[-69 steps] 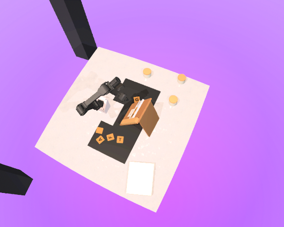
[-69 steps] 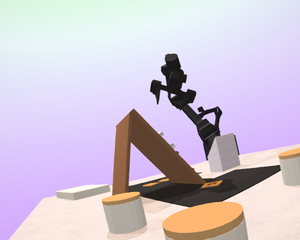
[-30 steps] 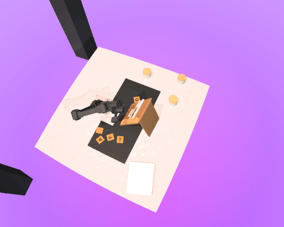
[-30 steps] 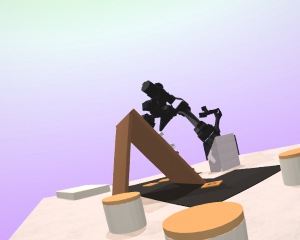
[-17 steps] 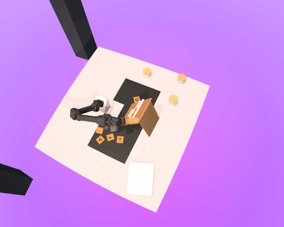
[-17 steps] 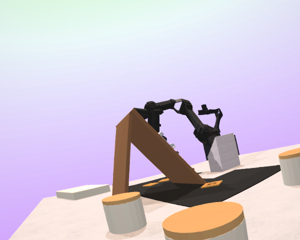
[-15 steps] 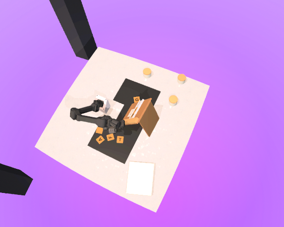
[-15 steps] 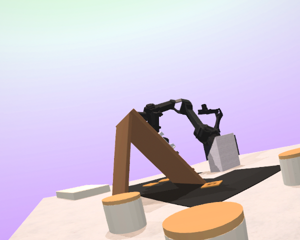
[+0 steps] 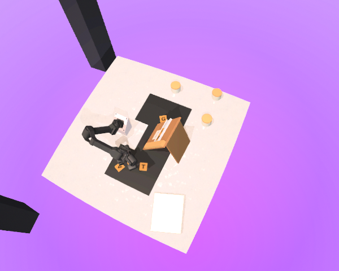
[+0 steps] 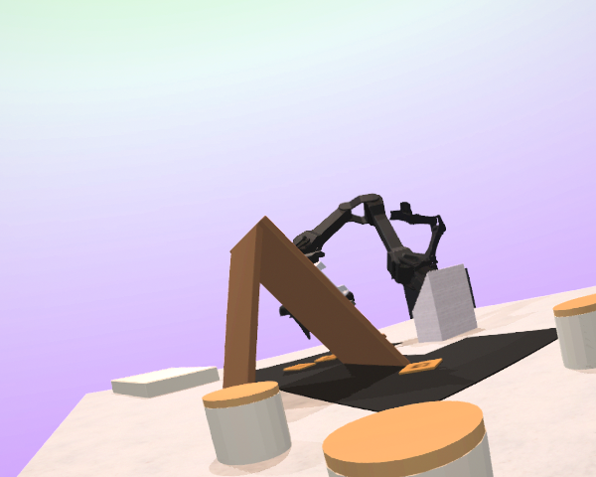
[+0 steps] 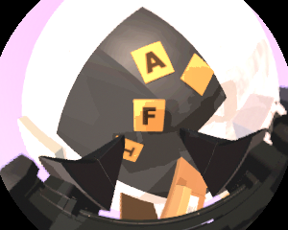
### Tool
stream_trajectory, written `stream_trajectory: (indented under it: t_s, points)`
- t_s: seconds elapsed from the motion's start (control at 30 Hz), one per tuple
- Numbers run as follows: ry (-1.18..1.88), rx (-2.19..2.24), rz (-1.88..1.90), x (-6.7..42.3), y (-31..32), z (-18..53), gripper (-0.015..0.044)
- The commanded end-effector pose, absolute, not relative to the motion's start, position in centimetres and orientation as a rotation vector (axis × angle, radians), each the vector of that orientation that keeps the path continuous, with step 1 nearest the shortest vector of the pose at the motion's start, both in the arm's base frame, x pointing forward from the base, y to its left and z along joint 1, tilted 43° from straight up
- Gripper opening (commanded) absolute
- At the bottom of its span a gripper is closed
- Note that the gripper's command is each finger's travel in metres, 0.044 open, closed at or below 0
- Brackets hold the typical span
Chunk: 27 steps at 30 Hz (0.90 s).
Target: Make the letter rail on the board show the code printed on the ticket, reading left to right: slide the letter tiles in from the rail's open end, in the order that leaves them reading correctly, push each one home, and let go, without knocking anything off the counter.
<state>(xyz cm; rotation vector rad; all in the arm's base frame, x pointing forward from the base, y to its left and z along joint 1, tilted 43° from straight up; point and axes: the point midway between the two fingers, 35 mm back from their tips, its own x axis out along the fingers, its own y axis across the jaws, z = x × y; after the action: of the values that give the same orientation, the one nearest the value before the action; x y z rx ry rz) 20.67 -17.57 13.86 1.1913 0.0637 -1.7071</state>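
My gripper point(image 11: 153, 133) is open and empty, above the dark mat. The F tile point(image 11: 149, 115) lies face up just beyond the fingertips in the wrist view; the arm mostly hides it in the top view. The A tile point(image 9: 119, 167) point(image 11: 155, 62) and a tile with no visible letter point(image 11: 198, 74) lie beyond it. The T tile point(image 9: 143, 166) point(image 11: 132, 150) lies on the board side of F. The G tile point(image 9: 163, 118) point(image 10: 421, 366) lies by the board's lower edge. The sloped board point(image 9: 154, 144) point(image 10: 308, 302) carries the rail and the ticket point(image 9: 156, 135); their letters are unreadable now. Some orange shows in the rail.
Three orange-lidded jars point(image 9: 175, 86) point(image 9: 216, 94) point(image 9: 206, 119) stand behind the board. A white slab point(image 9: 167, 213) point(image 10: 165, 379) lies near a counter corner. A grey block point(image 10: 444, 302) stands at the arm's base. Two dark pillars point(image 9: 90, 35) point(image 9: 12, 214) flank the counter.
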Motion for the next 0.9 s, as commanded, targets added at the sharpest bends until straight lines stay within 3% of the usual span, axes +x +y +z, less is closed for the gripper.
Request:
stream_trajectory:
  t_s: [0.0,0.87]
  points:
    - [-0.034,1.274,-1.744,20.1,-18.1,13.6,0.034]
    - [-0.036,1.273,-1.744,20.2,-20.6,11.4,0.034]
